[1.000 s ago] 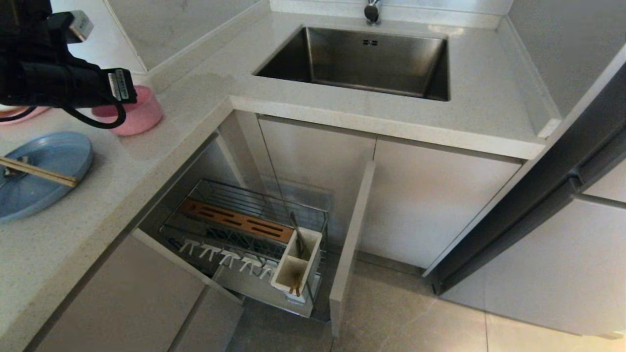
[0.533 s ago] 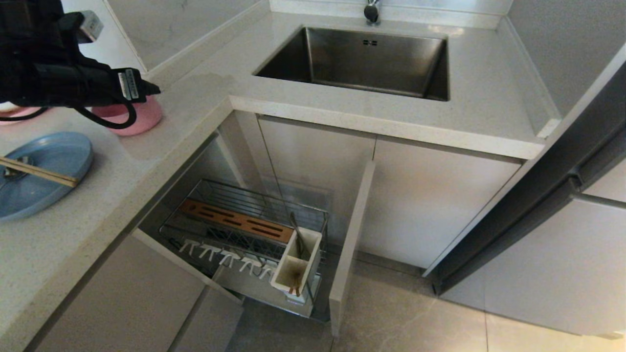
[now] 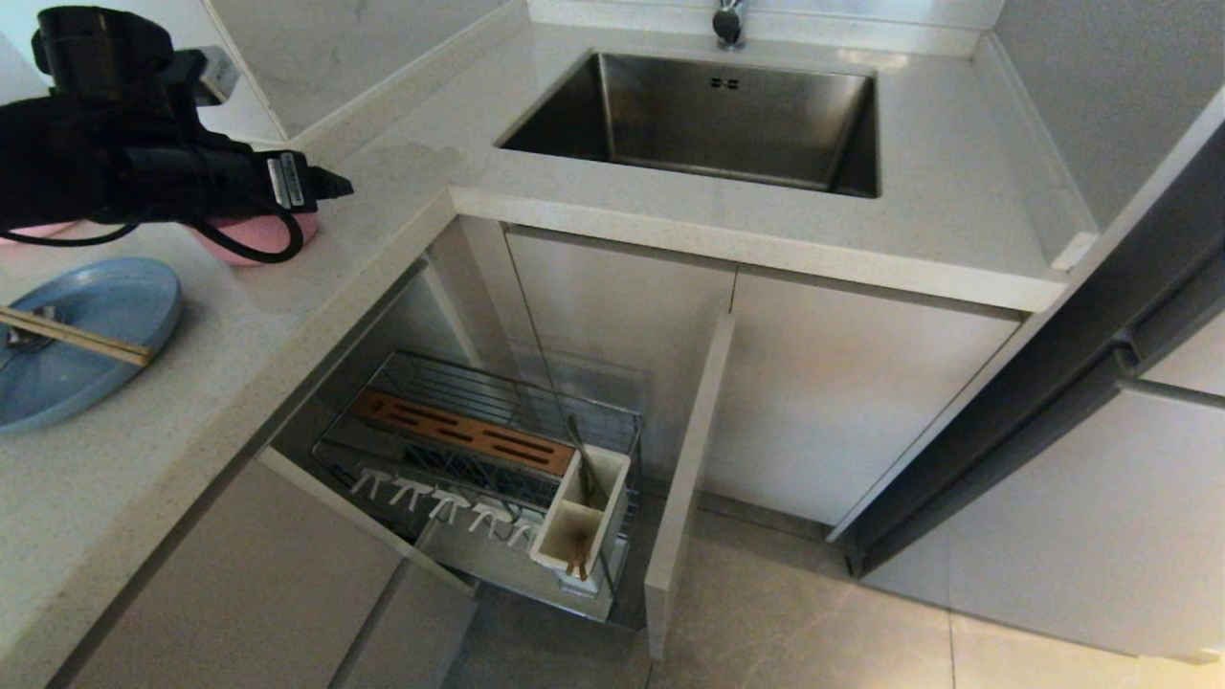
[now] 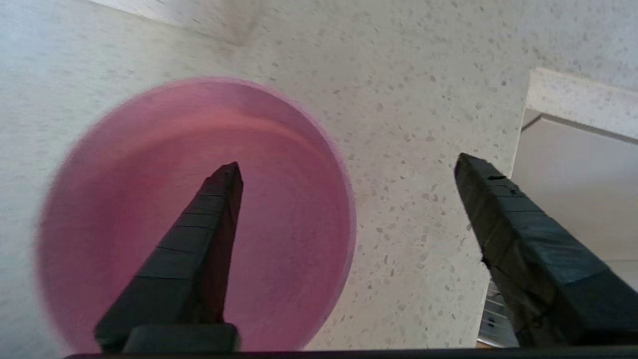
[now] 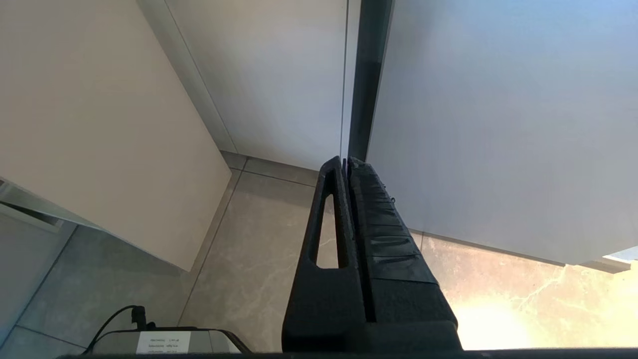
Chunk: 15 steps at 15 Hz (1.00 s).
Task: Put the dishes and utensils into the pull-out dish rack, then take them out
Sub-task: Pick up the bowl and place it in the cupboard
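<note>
The pink bowl (image 3: 251,251) (image 4: 279,199) stands on the counter, mostly hidden under my left arm in the head view. My left gripper (image 3: 330,184) (image 4: 347,163) hovers above it, open and empty. One finger is over the bowl's inside, the other over bare counter past the rim. The blue plate (image 3: 86,316) lies nearer on the counter with the chopsticks (image 3: 81,338) across it. The pull-out dish rack (image 3: 459,435) stands pulled out below the counter, and a thin grey handle leans in its white utensil box (image 3: 584,517). My right gripper (image 5: 345,160) is shut and empty, pointing at the floor.
The steel sink (image 3: 708,115) and tap (image 3: 729,21) are at the back. The rack's narrow front panel (image 3: 684,478) juts out over the floor. A pink plate's edge (image 3: 38,230) shows behind my left arm. Grey cabinet fronts stand at the right.
My left arm has moved to the right over the pink bowl and now covers more of it. A fingertip now sticks out past the bowl. The rest has stayed put.
</note>
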Available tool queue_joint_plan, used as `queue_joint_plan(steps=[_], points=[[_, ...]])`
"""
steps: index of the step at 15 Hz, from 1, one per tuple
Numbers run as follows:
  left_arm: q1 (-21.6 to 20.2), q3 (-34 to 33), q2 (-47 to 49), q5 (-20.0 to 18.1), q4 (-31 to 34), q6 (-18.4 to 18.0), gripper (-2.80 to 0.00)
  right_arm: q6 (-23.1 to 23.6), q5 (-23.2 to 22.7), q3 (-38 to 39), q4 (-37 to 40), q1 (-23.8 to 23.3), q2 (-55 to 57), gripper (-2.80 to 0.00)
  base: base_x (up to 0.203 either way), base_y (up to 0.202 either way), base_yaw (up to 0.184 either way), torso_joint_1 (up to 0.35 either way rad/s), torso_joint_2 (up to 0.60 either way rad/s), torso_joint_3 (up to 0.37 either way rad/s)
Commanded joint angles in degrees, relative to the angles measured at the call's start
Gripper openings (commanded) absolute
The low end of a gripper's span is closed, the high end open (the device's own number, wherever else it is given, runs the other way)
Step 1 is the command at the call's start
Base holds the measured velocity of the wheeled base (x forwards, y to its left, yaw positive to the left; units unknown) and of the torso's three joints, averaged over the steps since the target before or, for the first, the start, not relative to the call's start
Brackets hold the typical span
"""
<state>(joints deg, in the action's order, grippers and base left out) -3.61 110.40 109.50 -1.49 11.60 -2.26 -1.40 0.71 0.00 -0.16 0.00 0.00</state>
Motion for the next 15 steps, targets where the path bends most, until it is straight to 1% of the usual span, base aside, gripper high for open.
queue_joint_plan(steps=[1, 7, 8, 9, 15], points=[[0.00, 0.26, 0.72, -0.26, 0.00, -0.03, 0.00, 0.00, 0.00, 0.00, -0.02, 0.00, 0.09, -2.80, 0.000, 0.000, 0.000, 0.000, 0.00, 0.000], [-0.26, 0.34, 1.07, -0.26, -0.44, -0.03, 0.00, 0.00, 0.00, 0.00, -0.02, 0.00, 0.09, -2.80, 0.000, 0.000, 0.000, 0.000, 0.00, 0.000], [-0.36, 0.34, 1.07, -0.26, -0.44, -0.03, -0.18, 0.00, 0.00, 0.00, -0.02, 0.00, 0.08, -2.80, 0.000, 0.000, 0.000, 0.000, 0.00, 0.000], [-0.43, 0.34, 1.16, -0.26, -0.54, -0.12, -2.80, 0.00, 0.00, 0.00, -0.02, 0.00, 0.09, -2.80, 0.000, 0.000, 0.000, 0.000, 0.00, 0.000], [-0.73, 0.26, 0.85, -0.18, -1.58, -0.47, -2.80, 0.00, 0.00, 0.00, -0.02, 0.00, 0.02, -2.80, 0.000, 0.000, 0.000, 0.000, 0.00, 0.000]])
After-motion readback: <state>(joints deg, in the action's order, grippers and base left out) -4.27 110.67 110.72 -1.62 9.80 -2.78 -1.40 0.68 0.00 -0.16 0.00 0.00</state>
